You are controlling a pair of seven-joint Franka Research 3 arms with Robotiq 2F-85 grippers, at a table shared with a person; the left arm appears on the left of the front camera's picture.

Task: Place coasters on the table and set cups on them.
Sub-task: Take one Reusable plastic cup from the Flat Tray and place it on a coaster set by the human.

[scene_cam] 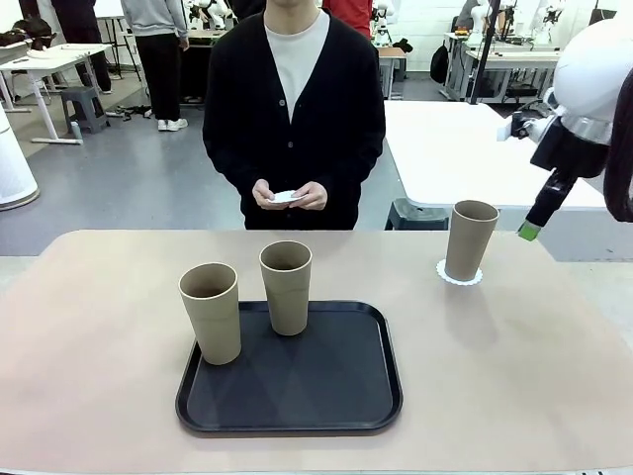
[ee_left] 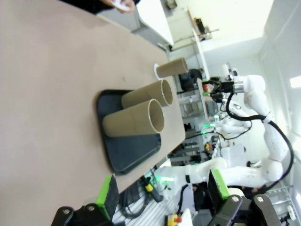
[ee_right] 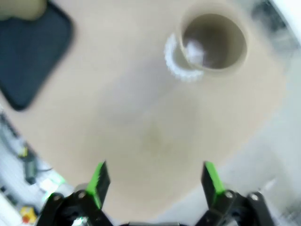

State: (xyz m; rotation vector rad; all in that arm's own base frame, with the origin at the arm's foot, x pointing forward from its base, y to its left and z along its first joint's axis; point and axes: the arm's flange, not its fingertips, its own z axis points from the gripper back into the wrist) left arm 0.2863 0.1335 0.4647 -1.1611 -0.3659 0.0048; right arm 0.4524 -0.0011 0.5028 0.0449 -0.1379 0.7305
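Right wrist view — right tool [ee_right: 154,179] released near a cup [ee_right: 214,42] standing on its coaster [ee_right: 176,66]; left tool [ee_left: 163,186] released too.

The 3 cups [scene_cam: 211,315] look like matt tan cardboard. The tray [scene_cam: 326,391] is smooth black plastic with a faint sheen. The table [scene_cam: 514,366] is matt beige; the coaster [scene_cam: 445,274] seems lacy white paper.

The front view faces a person [scene_cam: 294,119] across the wide beige-tan matte table [scene_cam: 514,376]. The left wrist view, rolled sideways, skims along it; the right wrist view looks down from above. All share the tall tan cup [scene_cam: 471,239] on its white scalloped coaster [scene_cam: 460,278].
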